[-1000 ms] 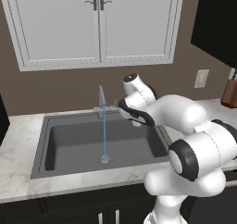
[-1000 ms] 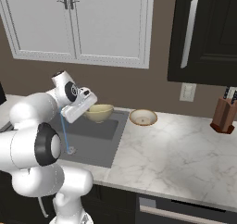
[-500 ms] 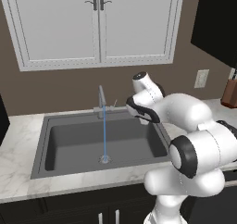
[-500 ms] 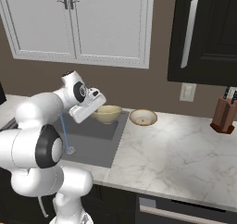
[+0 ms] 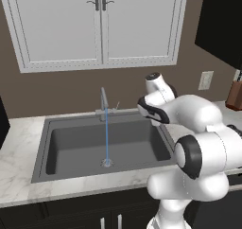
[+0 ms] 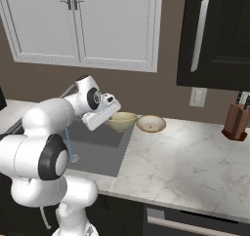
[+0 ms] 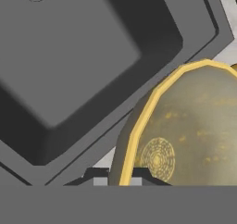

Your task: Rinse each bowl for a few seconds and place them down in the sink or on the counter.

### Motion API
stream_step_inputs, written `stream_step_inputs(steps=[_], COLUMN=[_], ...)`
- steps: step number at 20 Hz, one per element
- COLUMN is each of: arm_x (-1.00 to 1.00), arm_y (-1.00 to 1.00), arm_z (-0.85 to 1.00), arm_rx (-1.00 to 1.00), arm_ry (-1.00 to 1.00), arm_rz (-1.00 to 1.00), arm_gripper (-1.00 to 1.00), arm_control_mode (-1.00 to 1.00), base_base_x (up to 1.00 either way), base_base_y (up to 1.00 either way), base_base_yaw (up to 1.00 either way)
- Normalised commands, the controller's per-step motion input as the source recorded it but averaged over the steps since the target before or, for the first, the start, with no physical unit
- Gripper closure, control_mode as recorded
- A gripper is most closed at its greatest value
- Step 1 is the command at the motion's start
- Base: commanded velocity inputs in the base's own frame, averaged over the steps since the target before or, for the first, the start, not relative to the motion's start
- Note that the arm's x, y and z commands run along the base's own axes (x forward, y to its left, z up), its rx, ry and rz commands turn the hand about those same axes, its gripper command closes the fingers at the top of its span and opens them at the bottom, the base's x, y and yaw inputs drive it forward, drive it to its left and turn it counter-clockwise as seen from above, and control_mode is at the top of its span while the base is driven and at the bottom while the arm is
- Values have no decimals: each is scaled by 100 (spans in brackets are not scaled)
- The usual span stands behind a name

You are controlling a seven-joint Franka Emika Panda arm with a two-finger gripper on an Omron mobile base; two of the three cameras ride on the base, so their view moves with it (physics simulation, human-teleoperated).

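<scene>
Brown wall (image 5: 71, 88); white panelled double-door wall cabinet (image 5: 99, 24); tall black cabinet, long silver handle (image 6: 197, 35); white wall socket (image 6: 197, 97).

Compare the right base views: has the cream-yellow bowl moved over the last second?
Yes. The cream-yellow bowl, held in the gripper, has travelled right, away from the water stream and closer to the tan bowl on the counter.

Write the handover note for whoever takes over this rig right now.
Gripper: shut on the rim of the cream-yellow shallow bowl, held at the right end of the dark grey rectangular sink, off to the side of the running faucet.
Tan bowl with pale speckled inside: on the white marble counter, right of the sink.
Done: one bowl picked up.
Left: set the held bowl down, then rinse and place the tan one. Whether the held bowl is rinsed cannot be told.
</scene>
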Motion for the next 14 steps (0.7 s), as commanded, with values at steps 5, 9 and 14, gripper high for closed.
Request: stream_step_inputs(steps=[5, 9, 14], arm_x=[1, 5, 10], arm_y=[-31, -32, -28], arm_z=[-4, -8, -13], arm_rx=[0, 1, 1], arm_ry=[0, 0, 2], arm_rz=[0, 0, 0], arm_gripper=[100, 100, 100], arm_control_mode=[-100, -100, -100], base_base_x=[0, 0, 0], base_base_y=[0, 0, 0], base_base_yaw=[0, 0, 0])
